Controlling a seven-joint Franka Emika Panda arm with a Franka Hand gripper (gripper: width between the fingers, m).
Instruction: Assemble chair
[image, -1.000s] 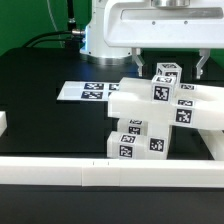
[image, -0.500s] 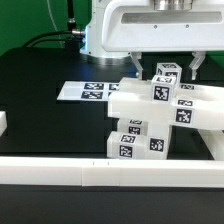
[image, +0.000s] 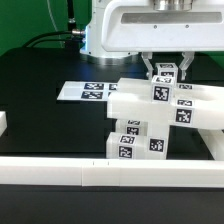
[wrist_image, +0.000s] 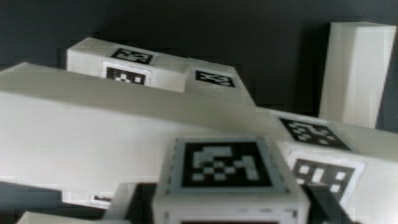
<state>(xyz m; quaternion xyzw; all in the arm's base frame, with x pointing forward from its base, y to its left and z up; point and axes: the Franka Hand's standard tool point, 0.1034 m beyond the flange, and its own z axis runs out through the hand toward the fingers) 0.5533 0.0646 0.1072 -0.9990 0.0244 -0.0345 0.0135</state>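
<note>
The partly built chair (image: 150, 118) stands at the table's front, toward the exterior view's right: white blocky pieces with black-and-white tags, stacked and joined. A tagged square post (image: 166, 70) sticks up from its top. My gripper (image: 167, 72) hangs straight above, with a finger on each side of the post's top, shut on it. In the wrist view the post's tagged end (wrist_image: 226, 165) sits between my dark fingers (wrist_image: 146, 200), with the chair's wide white slab (wrist_image: 107, 110) beyond it. My gripper (wrist_image: 228, 205) holds the post at both sides.
The marker board (image: 90, 91) lies flat on the black table behind the chair, toward the exterior view's left. A long white border rail (image: 60, 170) runs along the front edge, and a short rail end (image: 3, 122) sits at the left. The arm's base (image: 100, 40) stands behind.
The fingers stood wide apart on either side of the post; they have now closed in against its top. The chair has shifted slightly.
</note>
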